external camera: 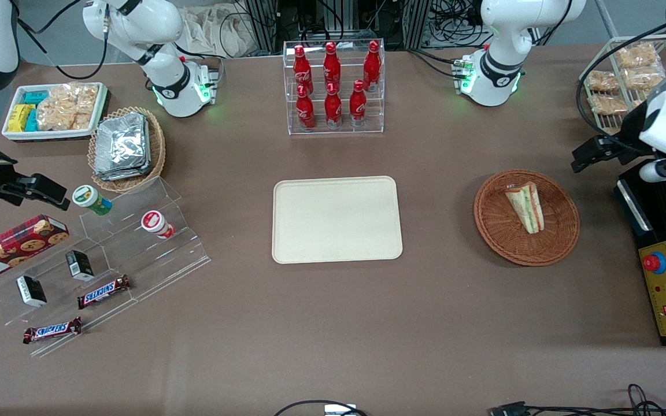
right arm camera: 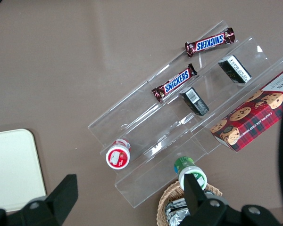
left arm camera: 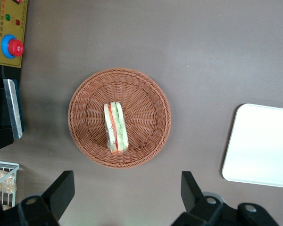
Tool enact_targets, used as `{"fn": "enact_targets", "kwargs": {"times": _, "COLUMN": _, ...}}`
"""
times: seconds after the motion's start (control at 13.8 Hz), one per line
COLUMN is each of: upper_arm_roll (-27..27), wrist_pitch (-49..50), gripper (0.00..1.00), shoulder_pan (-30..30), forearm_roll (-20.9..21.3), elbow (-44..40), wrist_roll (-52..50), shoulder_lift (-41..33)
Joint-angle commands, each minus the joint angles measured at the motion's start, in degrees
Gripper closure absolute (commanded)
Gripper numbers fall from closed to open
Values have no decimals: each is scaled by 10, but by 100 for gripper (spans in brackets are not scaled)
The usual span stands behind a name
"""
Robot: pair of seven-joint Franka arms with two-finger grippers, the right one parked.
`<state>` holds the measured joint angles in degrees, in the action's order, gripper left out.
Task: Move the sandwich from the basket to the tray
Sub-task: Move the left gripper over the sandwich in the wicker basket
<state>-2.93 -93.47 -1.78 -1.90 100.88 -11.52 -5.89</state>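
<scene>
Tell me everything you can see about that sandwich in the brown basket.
The sandwich is a triangular wedge of white bread with green and red-orange filling layers, in what looks like clear wrap. It lies alone on the floor of the round brown wicker basket, nothing else touching it. The gripper hangs above the table beside the basket, fingers open, holding nothing.

The front view looks steeply down over the whole table; the left wrist view gazes straight down from above the gripper (left arm camera: 125, 195), its fingers spread. Both share basket (external camera: 561, 231) (left arm camera: 146, 94) and tray (external camera: 287, 196) (left arm camera: 259, 141); the right wrist view also catches the tray (right arm camera: 9, 165).
</scene>
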Motion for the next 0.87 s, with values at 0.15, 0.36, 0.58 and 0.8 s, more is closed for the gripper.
{"fn": "enact_targets", "kwargs": {"times": 0.15, "upper_arm_roll": 3, "wrist_pitch": 48, "gripper": 0, "shoulder_pan": 4, "forearm_roll": -2, "elbow": -37, "wrist_roll": 3, "shoulder_lift": 19}}
{"fn": "enact_targets", "kwargs": {"times": 0.36, "upper_arm_roll": 4, "wrist_pitch": 42, "gripper": 0, "shoulder_pan": 4, "forearm_roll": 0, "elbow": -11, "wrist_roll": 3, "shoulder_lift": 20}}
{"fn": "enact_targets", "kwargs": {"times": 0.58, "upper_arm_roll": 4, "wrist_pitch": -4, "gripper": 0, "shoulder_pan": 4, "forearm_roll": 11, "elbow": 68, "wrist_roll": -13, "shoulder_lift": 4}}
{"fn": "enact_targets", "kwargs": {"times": 0.8, "upper_arm_roll": 4, "wrist_pitch": -126, "gripper": 0, "shoulder_pan": -1, "forearm_roll": 11, "elbow": 206, "wrist_roll": -25, "shoulder_lift": -32}}
